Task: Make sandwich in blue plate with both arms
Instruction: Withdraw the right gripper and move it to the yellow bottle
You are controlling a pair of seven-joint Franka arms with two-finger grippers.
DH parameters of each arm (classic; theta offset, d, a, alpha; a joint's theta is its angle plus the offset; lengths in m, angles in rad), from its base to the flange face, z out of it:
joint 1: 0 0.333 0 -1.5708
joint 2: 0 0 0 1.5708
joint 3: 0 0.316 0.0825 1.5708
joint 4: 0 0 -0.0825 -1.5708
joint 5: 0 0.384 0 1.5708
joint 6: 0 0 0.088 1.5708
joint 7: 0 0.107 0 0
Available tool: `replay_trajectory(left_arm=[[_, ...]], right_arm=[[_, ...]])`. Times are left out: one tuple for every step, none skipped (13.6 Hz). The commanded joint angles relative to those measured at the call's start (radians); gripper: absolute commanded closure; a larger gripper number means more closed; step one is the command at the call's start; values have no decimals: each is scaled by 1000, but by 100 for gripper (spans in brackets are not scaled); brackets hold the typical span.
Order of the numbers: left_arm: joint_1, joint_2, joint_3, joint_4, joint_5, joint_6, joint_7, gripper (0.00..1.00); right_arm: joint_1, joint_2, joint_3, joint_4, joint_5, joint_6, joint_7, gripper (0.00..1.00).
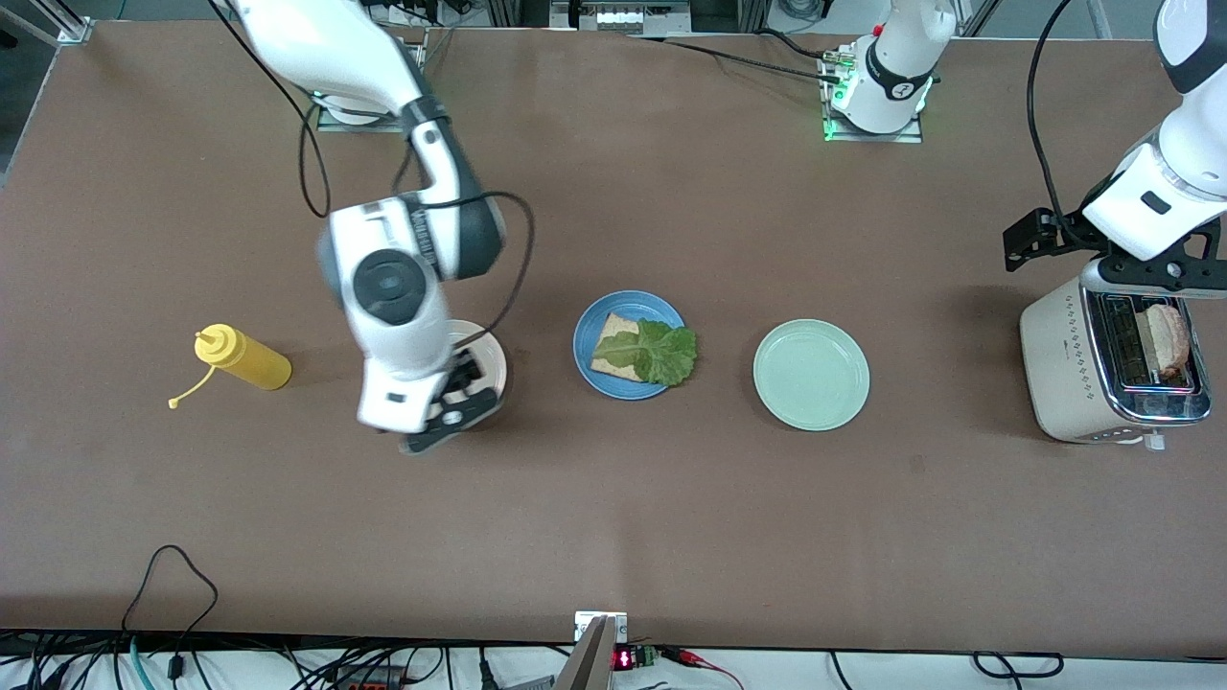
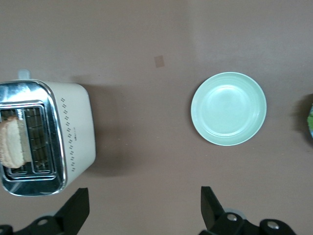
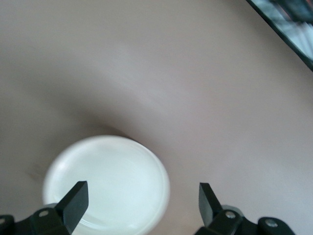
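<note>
Right gripper (image 1: 467,385) jaws spread over white plate (image 1: 491,356); left gripper (image 2: 142,208) spread above toaster (image 1: 1064,369).

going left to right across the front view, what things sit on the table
yellow squeeze bottle → white plate under the right tool → blue plate with bread and lettuce → pale green plate → toaster
</note>
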Motion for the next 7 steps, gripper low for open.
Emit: replay_trajectory(left_arm=[[-5, -19, -14, -12, 28, 3, -6, 0], [-3, -20, -14, -12, 28, 0, -5, 0], [-3, -20, -14, -12, 27, 0, -5, 0], [-8, -20, -14, -12, 28, 2, -5, 0], [-9, -20, -19, -10, 28, 2, -6, 0], [-9, -20, -25, -10, 28, 2, -6, 0], [-8, -22, -25, -10, 28, 0, -6, 0]], right_arm=[[-77, -125, 16, -114, 0, -24, -122, 0], [-107, -142, 18, -115, 0, -43, -136, 0], [-133, -156, 18, -117, 0, -47, -151, 0], [-159, -167, 18, -118, 17, -47, -167, 0], [-205, -169, 18, -117, 81, -47, -190, 0], [-257, -169, 16, -121, 153, -35, -249, 0], [-300, -170, 16, -146, 213, -34, -329, 0]])
